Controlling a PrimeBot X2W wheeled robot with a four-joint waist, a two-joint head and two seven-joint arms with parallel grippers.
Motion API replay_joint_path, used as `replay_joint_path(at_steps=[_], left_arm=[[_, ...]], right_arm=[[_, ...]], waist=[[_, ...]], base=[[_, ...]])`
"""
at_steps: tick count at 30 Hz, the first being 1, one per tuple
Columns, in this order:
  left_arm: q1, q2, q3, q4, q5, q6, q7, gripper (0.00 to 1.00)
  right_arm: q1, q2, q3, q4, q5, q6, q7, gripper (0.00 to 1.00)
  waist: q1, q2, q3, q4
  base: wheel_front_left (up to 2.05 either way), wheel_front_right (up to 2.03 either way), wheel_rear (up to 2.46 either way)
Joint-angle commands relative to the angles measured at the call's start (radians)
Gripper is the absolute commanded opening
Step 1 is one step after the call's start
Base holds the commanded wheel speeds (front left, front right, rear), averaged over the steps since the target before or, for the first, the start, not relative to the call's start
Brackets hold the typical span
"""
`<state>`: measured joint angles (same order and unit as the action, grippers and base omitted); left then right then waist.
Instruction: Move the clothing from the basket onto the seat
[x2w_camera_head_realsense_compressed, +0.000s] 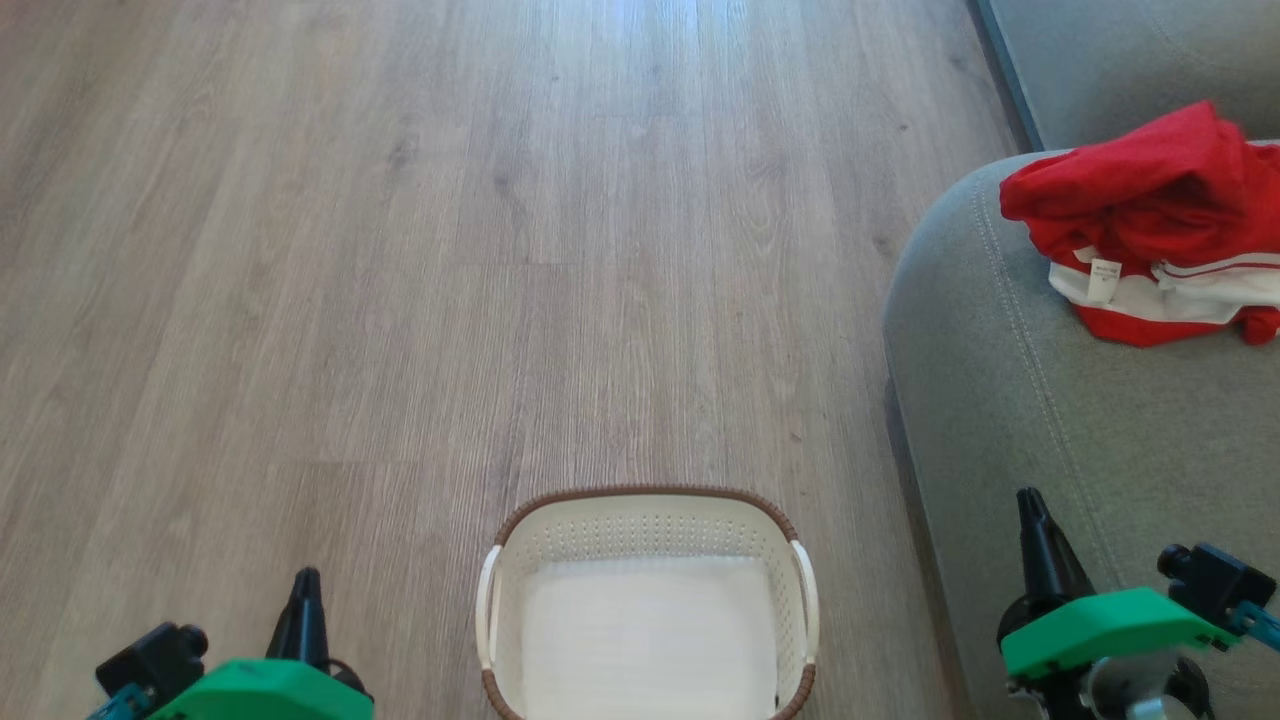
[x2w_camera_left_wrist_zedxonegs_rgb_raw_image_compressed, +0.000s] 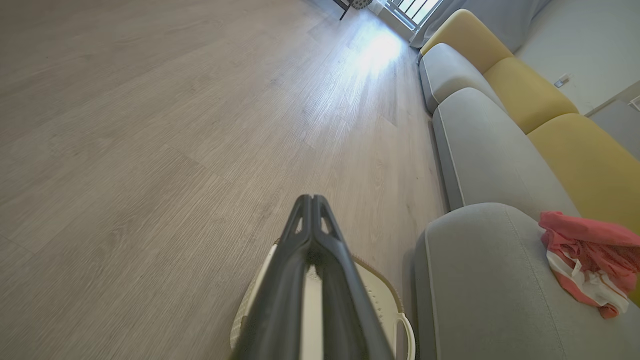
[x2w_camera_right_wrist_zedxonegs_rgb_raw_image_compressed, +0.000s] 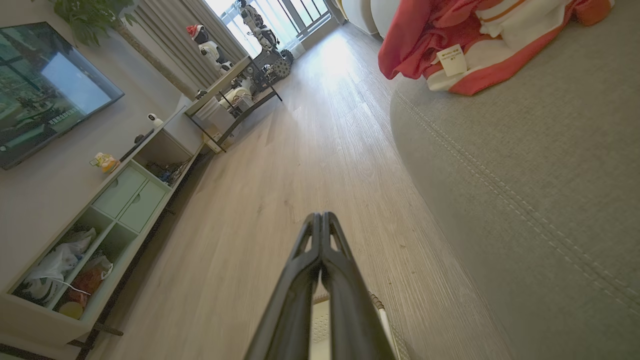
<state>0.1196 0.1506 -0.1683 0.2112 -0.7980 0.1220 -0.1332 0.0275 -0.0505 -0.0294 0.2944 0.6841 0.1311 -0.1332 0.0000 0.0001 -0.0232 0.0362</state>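
The left gripper (x2w_camera_head_realsense_compressed: 306, 582) hangs at lower left over the wooden floor (x2w_camera_head_realsense_compressed: 400, 250), its fingers pressed together tip to tip. At centre, the cream basket (x2w_camera_head_realsense_compressed: 650, 493) stands on the floor, its white bottom bare, near the grey seat (x2w_camera_head_realsense_compressed: 1000, 400). At right, the red clothing (x2w_camera_head_realsense_compressed: 1150, 220) lies heaped on the seat, where the right gripper (x2w_camera_head_realsense_compressed: 1030, 505), fingers likewise closed, hovers above the cushion's near end.

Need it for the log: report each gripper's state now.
Left gripper: shut, holding nothing.
Right gripper: shut, holding nothing.
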Motion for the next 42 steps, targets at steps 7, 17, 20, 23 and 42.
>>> replay_joint_path(at_steps=[7, 17, 20, 23, 42], left_arm=[[-0.063, -0.003, 0.051, -0.020, -0.086, -0.028, 0.021, 0.00], [-0.085, -0.014, 0.079, -0.013, -0.185, -0.058, 0.049, 0.00], [-0.092, -0.017, 0.087, -0.011, -0.215, -0.067, 0.057, 0.00], [-0.096, -0.020, 0.093, -0.010, -0.235, -0.073, 0.063, 0.00], [-0.138, -0.042, 0.148, 0.004, -0.423, -0.130, 0.117, 0.00]], right_arm=[[-0.057, -0.001, -0.007, -0.036, 0.097, 0.000, 0.026, 0.00], [-0.067, -0.001, -0.017, -0.038, 0.208, 0.000, 0.056, 0.00], [-0.070, -0.001, -0.020, -0.038, 0.241, 0.000, 0.065, 0.00], [-0.072, -0.001, -0.022, -0.038, 0.263, 0.000, 0.071, 0.00], [-0.093, -0.001, -0.042, -0.042, 0.474, 0.000, 0.127, 0.00]], waist=[[0.0000, -0.0001, 0.002, -0.003], [0.0000, -0.0001, 0.006, -0.008], [0.0000, -0.0001, 0.007, -0.009], [0.0000, -0.0001, 0.007, -0.010], [0.0000, -0.0001, 0.013, -0.018]], base=[[0.00, 0.00, 0.00], [0.00, 0.00, 0.00], [0.00, 0.00, 0.00], [0.00, 0.00, 0.00], [0.00, 0.00, 0.00]])
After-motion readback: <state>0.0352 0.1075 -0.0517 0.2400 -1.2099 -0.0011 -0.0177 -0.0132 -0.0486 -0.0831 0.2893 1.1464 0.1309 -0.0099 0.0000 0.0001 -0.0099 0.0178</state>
